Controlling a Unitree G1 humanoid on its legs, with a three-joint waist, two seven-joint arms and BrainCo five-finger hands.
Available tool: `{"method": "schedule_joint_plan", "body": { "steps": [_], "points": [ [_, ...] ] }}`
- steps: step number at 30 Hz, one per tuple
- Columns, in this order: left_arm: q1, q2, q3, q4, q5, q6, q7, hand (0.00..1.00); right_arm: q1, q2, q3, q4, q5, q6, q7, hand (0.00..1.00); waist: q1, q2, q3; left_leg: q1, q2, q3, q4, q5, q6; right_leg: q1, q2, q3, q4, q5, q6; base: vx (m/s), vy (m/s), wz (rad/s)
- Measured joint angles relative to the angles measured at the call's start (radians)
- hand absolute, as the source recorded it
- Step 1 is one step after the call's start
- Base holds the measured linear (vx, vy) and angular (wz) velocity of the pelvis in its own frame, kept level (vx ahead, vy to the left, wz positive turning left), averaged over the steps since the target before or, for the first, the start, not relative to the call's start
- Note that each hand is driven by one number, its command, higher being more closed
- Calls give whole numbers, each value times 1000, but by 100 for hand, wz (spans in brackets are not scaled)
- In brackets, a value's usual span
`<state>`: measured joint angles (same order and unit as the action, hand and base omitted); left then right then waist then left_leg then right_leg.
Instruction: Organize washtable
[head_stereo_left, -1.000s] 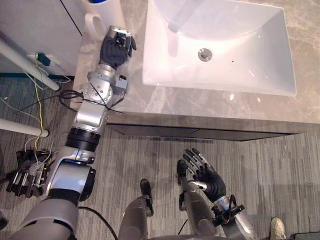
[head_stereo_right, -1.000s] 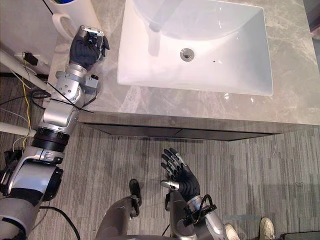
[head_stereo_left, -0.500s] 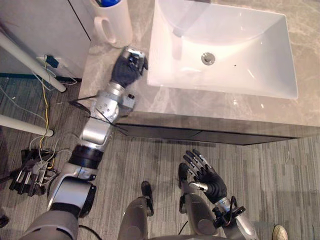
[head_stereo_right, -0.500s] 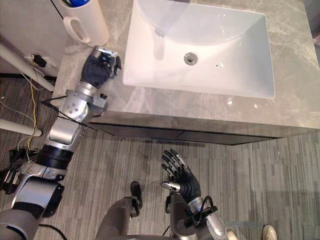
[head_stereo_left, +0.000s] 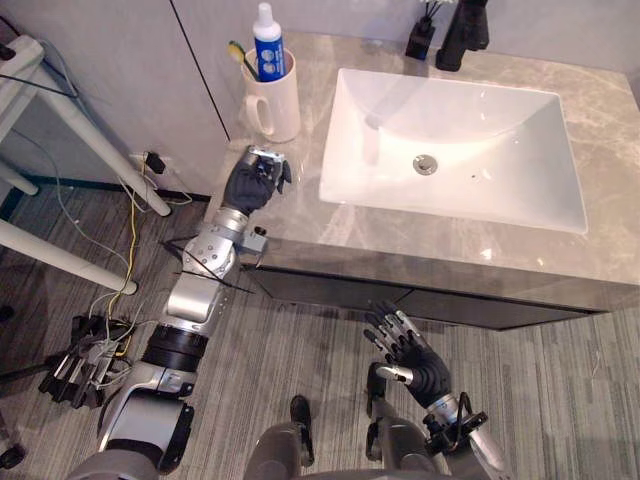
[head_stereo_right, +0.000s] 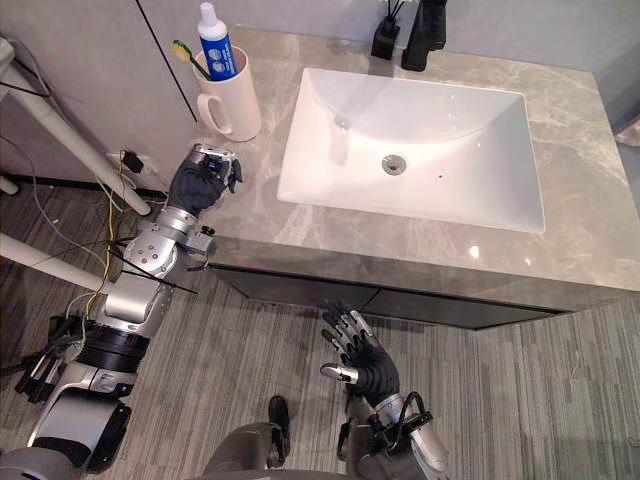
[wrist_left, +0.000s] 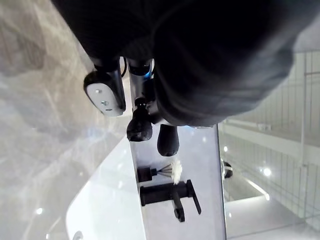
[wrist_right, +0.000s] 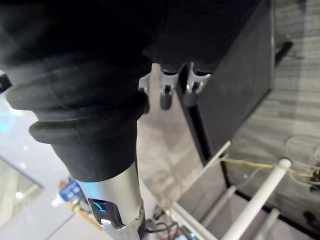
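Now, in the eye views my left hand (head_stereo_left: 255, 182) has backed off the mug (head_stereo_left: 277, 100), which stands holding toothbrush (head_stereo_left: 237, 50) and toothpaste (head_stereo_left: 267, 40) on the counter (head_stereo_left: 300, 215) beside the sink (head_stereo_left: 450, 204): placed, I judge. In my left wrist view my fingers (wrist_left: 167, 139) are curled and empty. In my right wrist view my right hand (head_stereo_left: 412, 352) hangs idle, its fingers (wrist_right: 166, 97) straight.

We see a grey veined marble countertop (head_stereo_right: 565, 120), a plain white sink (head_stereo_right: 450, 195), a cream mug (head_stereo_right: 238, 108) with a blue-and-white tube (head_stereo_right: 214, 45) and yellow-green toothbrush (head_stereo_right: 185, 52), a black tap (head_stereo_right: 425, 30), and grey striped flooring (head_stereo_right: 250, 350).
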<state>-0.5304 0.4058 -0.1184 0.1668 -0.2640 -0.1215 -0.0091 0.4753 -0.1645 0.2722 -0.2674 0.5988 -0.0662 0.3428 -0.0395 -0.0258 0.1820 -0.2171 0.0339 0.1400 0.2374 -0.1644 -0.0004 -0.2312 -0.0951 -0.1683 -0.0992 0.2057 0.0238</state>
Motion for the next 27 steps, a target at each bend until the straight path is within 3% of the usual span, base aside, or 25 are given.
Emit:
{"method": "schedule_joint_plan", "body": {
  "steps": [2,12,20,27],
  "points": [
    [-2,-1,18,41,0,4,34,100,0,-1,0,14,-1,2,-9,0,-4,1,-12,8,0,0,-16,3,-5,0,1,0,0,-4,1,0,0,0],
    [-144,6,20,160,3,8,76,100,1,-16,3,13,0,2,-16,0,-3,-4,-16,10,1,-4,-27,15,-13,-5,-4,2,0,-1,5,26,6,0],
    [-308,83,-11,250,5,9,103,100,5,-17,14,8,0,2,-38,0,-8,-67,12,-60,2,-1,23,11,-9,-55,-8,13,0,24,9,1,3,0],
    [-364,127,-9,273,10,9,123,100,4,-20,16,5,-1,-1,-39,0,-12,-78,70,-112,10,16,76,-11,-5,-88,-5,31,0,26,15,-21,22,-7]
  ]
}}
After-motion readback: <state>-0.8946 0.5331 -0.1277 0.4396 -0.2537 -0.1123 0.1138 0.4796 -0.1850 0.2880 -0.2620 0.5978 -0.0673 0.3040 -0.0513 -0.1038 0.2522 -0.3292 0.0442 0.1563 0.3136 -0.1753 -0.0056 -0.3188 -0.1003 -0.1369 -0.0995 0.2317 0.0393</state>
